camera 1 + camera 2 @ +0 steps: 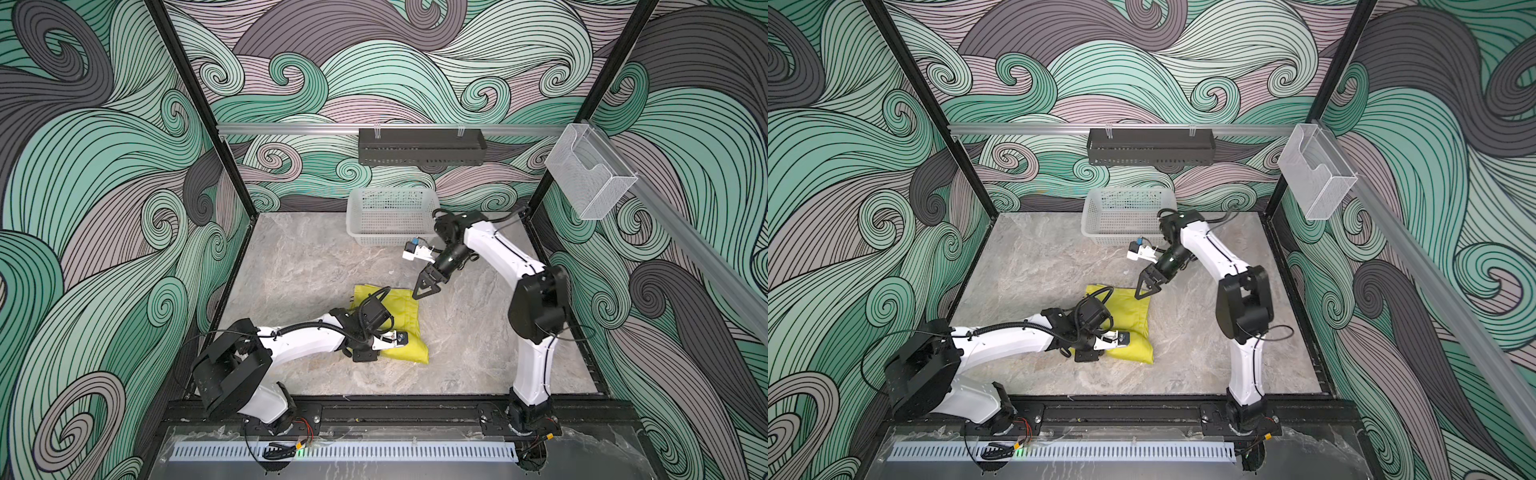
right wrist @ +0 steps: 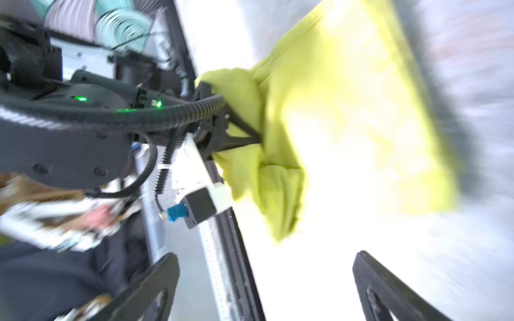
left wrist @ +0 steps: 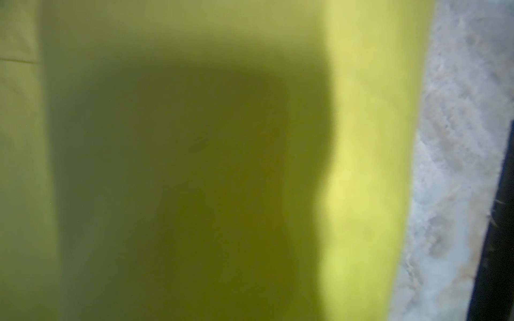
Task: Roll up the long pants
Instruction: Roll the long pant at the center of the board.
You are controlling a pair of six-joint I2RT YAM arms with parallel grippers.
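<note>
Left arm (image 1: 307,338) low, fingers (image 2: 244,140) pinching long pants (image 1: 405,307); right fingers (image 2: 158,280) spread nearby

Up close the long pants (image 3: 361,139) blur to yellow-green; their folds hide the tips of my left gripper (image 2: 257,138).

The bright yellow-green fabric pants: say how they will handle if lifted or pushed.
Probably floppy: the bright yellow-green fabric pants bunch and sag at the left gripper in the right wrist view. Likely light: the thin folded layers lie flat. Pushed across the grey stone-look table, they would probably wrinkle, not slide.
</note>
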